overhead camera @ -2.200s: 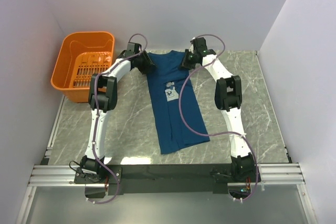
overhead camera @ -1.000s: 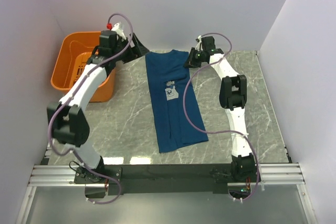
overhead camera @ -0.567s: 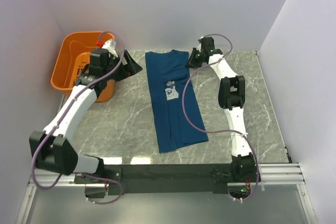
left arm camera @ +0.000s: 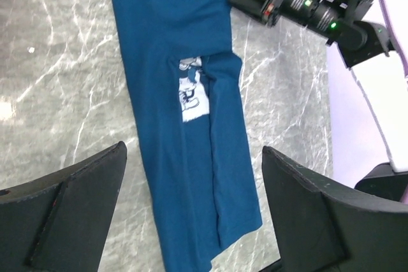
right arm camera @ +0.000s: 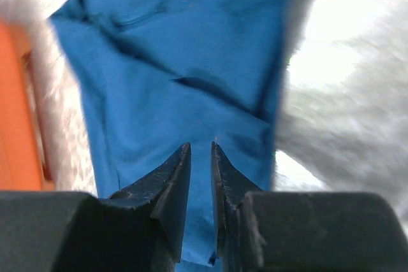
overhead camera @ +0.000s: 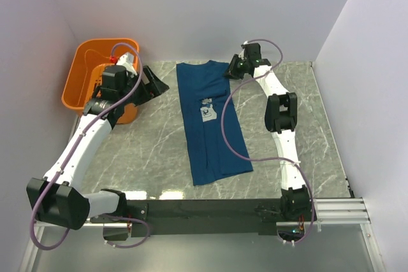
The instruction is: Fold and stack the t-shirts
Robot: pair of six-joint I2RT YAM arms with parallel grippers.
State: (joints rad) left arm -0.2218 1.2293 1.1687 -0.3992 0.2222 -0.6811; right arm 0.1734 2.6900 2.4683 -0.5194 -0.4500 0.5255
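One dark blue t-shirt lies on the marble table as a long narrow strip, sides folded in, collar at the far end. Its small white print faces up. My left gripper hangs open in the air beside the basket, well left of the shirt. In the left wrist view the t-shirt lies far below the left gripper. My right gripper sits at the shirt's far right corner. In the right wrist view the right gripper has its jaws a narrow gap apart, blue t-shirt cloth lying between them.
An orange plastic basket stands at the far left, next to my left arm. White walls close in the table on three sides. The right arm's cable drapes over the shirt's right side. My right arm's wrist shows in the left wrist view.
My left arm has swung away from the collar, left and back toward the basket, with its gripper open. The right gripper's jaws have parted slightly at the shirt's corner.
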